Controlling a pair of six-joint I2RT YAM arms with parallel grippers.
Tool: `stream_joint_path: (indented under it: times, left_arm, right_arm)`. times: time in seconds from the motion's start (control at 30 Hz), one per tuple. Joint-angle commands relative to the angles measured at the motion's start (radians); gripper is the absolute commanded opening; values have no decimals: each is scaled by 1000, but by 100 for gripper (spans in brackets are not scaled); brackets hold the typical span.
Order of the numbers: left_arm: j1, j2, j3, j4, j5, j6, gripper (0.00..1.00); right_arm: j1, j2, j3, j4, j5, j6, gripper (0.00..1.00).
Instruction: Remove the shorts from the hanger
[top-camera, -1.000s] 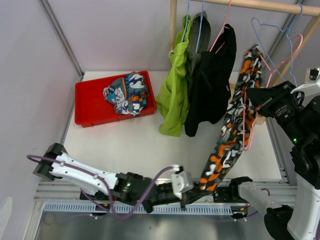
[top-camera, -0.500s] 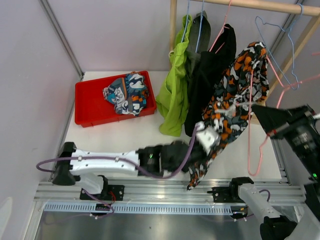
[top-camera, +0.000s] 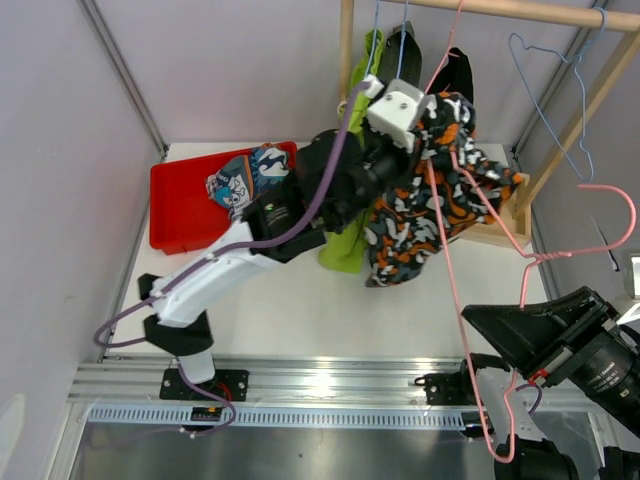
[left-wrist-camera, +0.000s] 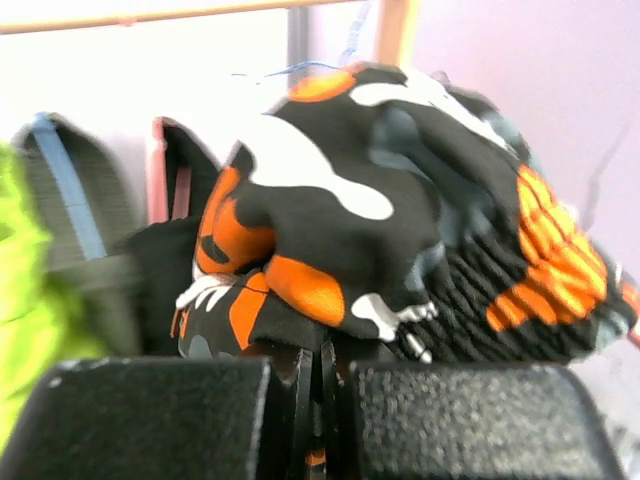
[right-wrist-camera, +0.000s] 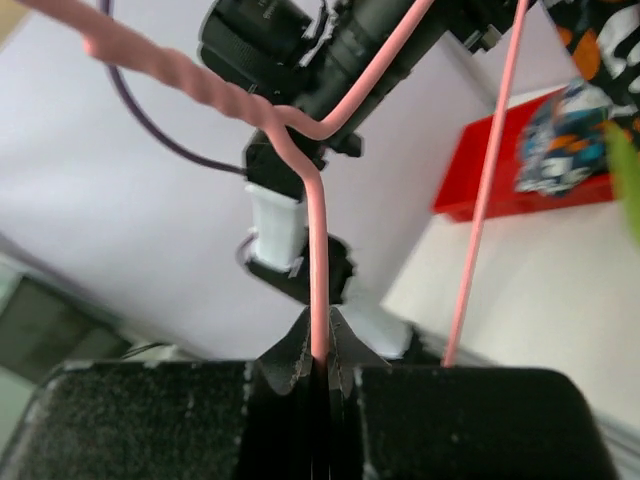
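Note:
My left gripper (top-camera: 412, 135) (left-wrist-camera: 325, 350) is raised near the rail, shut on the orange-black-white patterned shorts (top-camera: 415, 215) (left-wrist-camera: 330, 230), which hang bunched below it. My right gripper (top-camera: 522, 308) (right-wrist-camera: 320, 360) is raised at the front right, shut on a shoulder wire of the pink hanger (top-camera: 527, 262) (right-wrist-camera: 316, 240). The hanger's wires still cross the patterned shorts. Lime green shorts (top-camera: 345, 250), dark grey-olive shorts (top-camera: 400, 45) and black shorts (top-camera: 462, 75) hang on the rail behind my left arm. The teal-orange-white shorts (top-camera: 250, 185) lie in the red bin (top-camera: 175, 225).
A wooden rail (top-camera: 520, 10) on a wooden post (top-camera: 346, 40) crosses the top. An empty blue hanger (top-camera: 560, 90) hangs at its right end. A slanted wooden brace (top-camera: 560, 140) stands at the right. The metal frame edge (top-camera: 300, 385) runs along the front.
My left arm swung up from the table's near edge to rail height, carrying the patterned shorts up and left. My right arm pulled the pink hanger toward the front.

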Motion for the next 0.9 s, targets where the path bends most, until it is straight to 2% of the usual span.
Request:
stream_joint_path:
  times: [0.0, 0.07, 0.1, 0.13, 0.17, 0.2, 0.23, 0.27, 0.3, 0.33, 0.43, 0.47, 0.5, 0.67, 0.8, 0.83, 0.87]
  left_arm:
    - [26, -211, -89, 15, -108, 88, 0]
    - [80, -259, -93, -21, -119, 102, 0]
    - [96, -278, -84, -37, -127, 111, 0]
    - [116, -314, -83, -49, -153, 123, 0]
    - [121, -331, -86, -63, -174, 152, 0]
    - [124, -350, -106, -65, -197, 172, 0]
    - [124, -388, -120, -65, -255, 188, 0]
    - [124, -413, -157, -59, -289, 223, 0]
    - [133, -439, -178, -37, -315, 238, 0]
    - [143, -498, -226, -20, -357, 270, 0]
    - [221, -571, -333, 17, -382, 291, 0]
    - [257, -589, -332, 3, -345, 278, 0]
    - [335, -589, -330, -40, -321, 265, 0]
    - [533, -501, -275, -111, -144, 189, 0]
    - [731, -384, -166, -114, -20, 143, 0]
    - [770, -361, -156, -111, 12, 98, 0]
    - [838, -324, -81, -133, 44, 71, 0]
  right_arm:
    - [-26, -10, -11, 125, -266, 244, 0]
    - [-73, -22, -31, 277, -438, 350, 0]
    - [-93, -50, -54, 359, -504, 496, 0]
    - [-115, -73, -89, 624, -566, 606, 0]
    - [-148, -99, -205, 814, -655, 746, 0]
    - [-159, -130, -268, 1034, -686, 1062, 0]
    - [-164, -156, -302, 1181, -705, 1112, 0]
    - [-159, -156, -301, 1088, -713, 1060, 0]
    - [-141, -151, -249, 963, -710, 894, 0]
    - [-129, -142, -232, 843, -704, 860, 0]
    - [-115, -159, -266, 907, -684, 904, 0]
    - [-115, -164, -276, 911, -681, 904, 0]
    - [-119, -165, -292, 911, -676, 900, 0]
    - [-129, -171, -339, 874, -665, 811, 0]
    - [-129, -199, -453, 1008, -661, 874, 0]
    - [-129, -203, -488, 1006, -649, 869, 0]
    - [-135, -207, -499, 994, -641, 836, 0]
